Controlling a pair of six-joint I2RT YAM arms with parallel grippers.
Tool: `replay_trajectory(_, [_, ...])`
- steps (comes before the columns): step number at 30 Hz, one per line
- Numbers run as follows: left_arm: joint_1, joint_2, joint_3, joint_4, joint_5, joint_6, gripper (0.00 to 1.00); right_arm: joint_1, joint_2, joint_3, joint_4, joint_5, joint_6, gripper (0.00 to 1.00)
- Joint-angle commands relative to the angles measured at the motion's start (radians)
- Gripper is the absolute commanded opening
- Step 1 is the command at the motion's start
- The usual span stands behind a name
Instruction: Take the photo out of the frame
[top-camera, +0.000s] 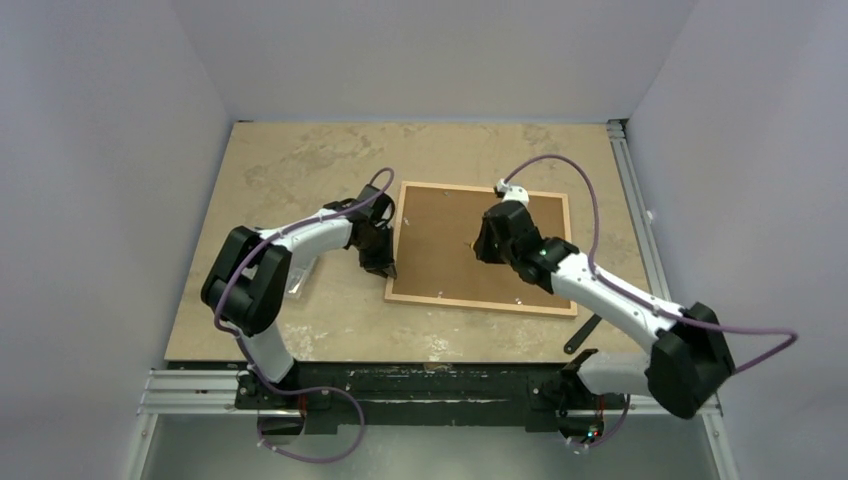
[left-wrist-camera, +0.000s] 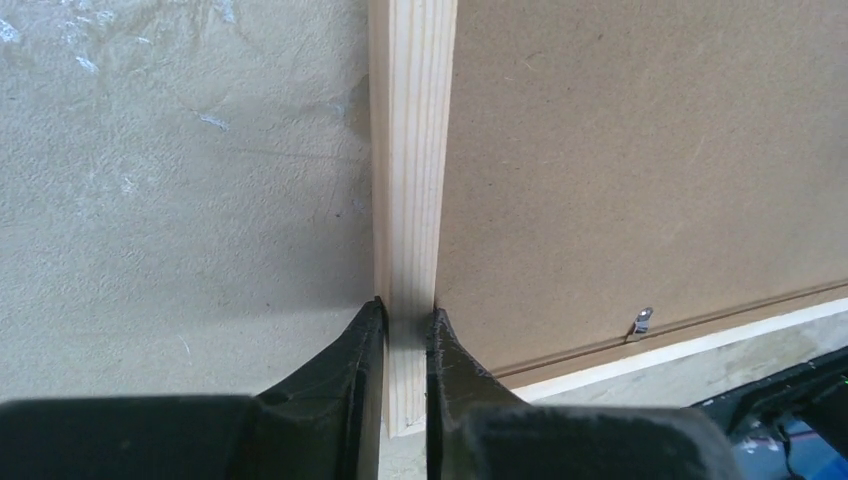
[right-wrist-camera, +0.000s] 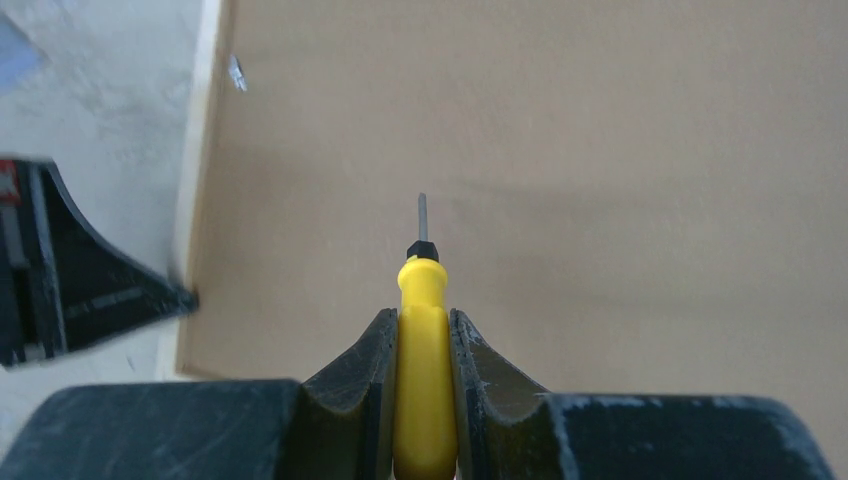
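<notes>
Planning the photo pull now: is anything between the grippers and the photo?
Yes. The backing board fills the frame, back up; the photo is unseen, presumably beneath it. A metal tab sits at the board's edge. The left gripper pinches the frame; the right gripper holds a screwdriver.

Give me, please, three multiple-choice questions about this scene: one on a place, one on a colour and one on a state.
1. Where does the left gripper clamp the frame?
A) on a side rail near a corner
B) on its far edge
C) nowhere

2. What colour is the handle of the screwdriver in the right gripper?
A) red
B) yellow
C) blue

3. Which side of the frame faces up?
A) the glass front
B) neither, it stands on edge
C) the back, with the brown backing board

Answers:
1 A: the left wrist view shows it pinching the pale wood rail by its corner.
2 B: the handle it holds is bright yellow.
3 C: only brown board and a metal clip show.
</notes>
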Motion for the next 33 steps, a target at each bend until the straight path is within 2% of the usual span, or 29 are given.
replay_trajectory(1, [0.044,-0.023,-0.030,0.024,0.067,-0.039,0.20,-0.097,0.156,0.167,0.165,-0.153,-0.083,0.00])
replay_trajectory(3, [0.047,-0.035,-0.038,0.030,0.071,-0.052,0.28,-0.127,0.231,0.219,0.189,-0.156,-0.104,0.00])
replay_trajectory(10, [0.045,-0.049,-0.080,0.062,0.120,-0.080,0.39,-0.236,0.452,0.372,0.239,-0.221,-0.122,0.00])
replay_trajectory(18, [0.045,-0.064,-0.124,0.095,0.147,-0.092,0.38,-0.252,0.561,0.462,0.242,-0.218,-0.150,0.00])
replay_trajectory(33, [0.044,-0.064,-0.136,0.104,0.142,-0.093,0.38,-0.255,0.656,0.548,0.250,-0.221,-0.193,0.00])
